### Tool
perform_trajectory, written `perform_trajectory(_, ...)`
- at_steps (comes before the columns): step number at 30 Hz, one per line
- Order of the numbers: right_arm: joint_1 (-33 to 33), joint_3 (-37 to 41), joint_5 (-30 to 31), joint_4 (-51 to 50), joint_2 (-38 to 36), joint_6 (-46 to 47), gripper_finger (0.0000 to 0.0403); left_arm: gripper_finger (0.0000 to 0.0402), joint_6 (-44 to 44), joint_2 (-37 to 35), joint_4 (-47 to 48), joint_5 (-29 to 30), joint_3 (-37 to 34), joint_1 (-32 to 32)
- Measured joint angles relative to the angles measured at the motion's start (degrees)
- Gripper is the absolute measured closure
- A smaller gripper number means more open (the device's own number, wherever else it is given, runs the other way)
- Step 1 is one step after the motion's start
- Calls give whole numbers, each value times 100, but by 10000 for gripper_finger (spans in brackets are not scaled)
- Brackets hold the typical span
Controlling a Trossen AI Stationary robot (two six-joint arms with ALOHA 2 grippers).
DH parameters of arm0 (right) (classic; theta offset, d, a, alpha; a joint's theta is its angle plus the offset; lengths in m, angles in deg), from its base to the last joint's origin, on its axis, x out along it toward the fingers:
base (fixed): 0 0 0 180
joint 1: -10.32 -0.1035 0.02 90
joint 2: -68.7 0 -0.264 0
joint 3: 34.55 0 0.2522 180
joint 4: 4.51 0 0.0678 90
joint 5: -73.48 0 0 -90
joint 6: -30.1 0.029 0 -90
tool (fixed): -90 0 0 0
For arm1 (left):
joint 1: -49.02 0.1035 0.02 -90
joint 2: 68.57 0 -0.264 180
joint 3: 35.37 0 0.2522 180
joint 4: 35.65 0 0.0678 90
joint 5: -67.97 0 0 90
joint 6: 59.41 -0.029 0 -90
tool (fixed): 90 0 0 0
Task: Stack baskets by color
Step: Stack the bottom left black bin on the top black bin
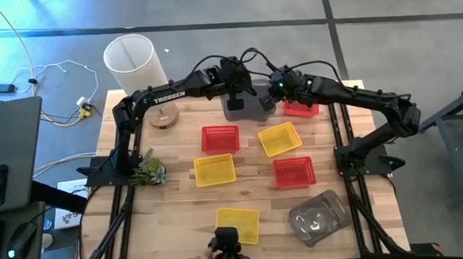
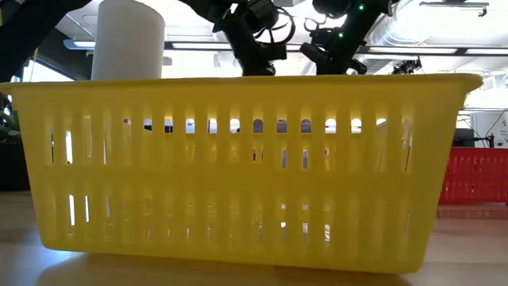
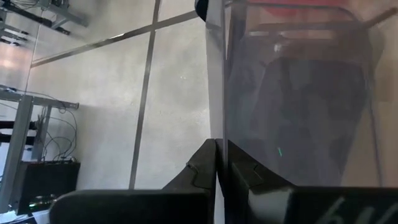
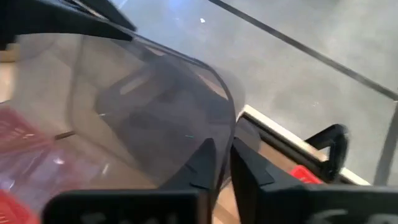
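The grey basket [image 1: 246, 105] is held level at the table's far edge. Both the left gripper [image 3: 216, 163] and the right gripper [image 4: 222, 163] pinch its rim. Nothing shows inside it.

I'm looking into what seems to be a robotics lab or workshop. My wooden table [image 1: 181, 219] stands on a bare grey concrete floor [image 1: 400, 10] crossed by dark seams. Loose cables [image 1: 54, 71] trail over it to the left, beside a laptop [image 1: 6, 149] and a mouse [image 1: 19, 240]. From table height I see exposed ceiling ducts [image 2: 444, 32], strip lights [image 2: 198, 45] and equipment racks behind.
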Motion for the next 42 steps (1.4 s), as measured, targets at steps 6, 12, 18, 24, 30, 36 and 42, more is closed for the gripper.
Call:
perform_trajectory(6,29,2,56,-134,0,89,383,395,182,-2,6,-215,0,-2)
perform_trajectory(12,29,2,150,-172,0,87,398,354,184,-2,-15,-565,0,-3)
perform_trajectory(18,29,2,186,-205,0,88,401,297,184,-20,-1,-498,0,0)
perform_trajectory(24,161,2,173,-191,0,106,402,263,123,-196,93,-90,0,-7)
perform_trajectory(30,499,7,-52,-198,0,109,402,260,127,-536,134,-161,0,-9)
perform_trajectory(36,1031,15,-926,-98,0,222,403,261,213,-849,410,133,0,-22)
perform_trajectory(42,1503,15,-1639,-93,0,373,403,262,398,-1137,952,-127,0,-24)
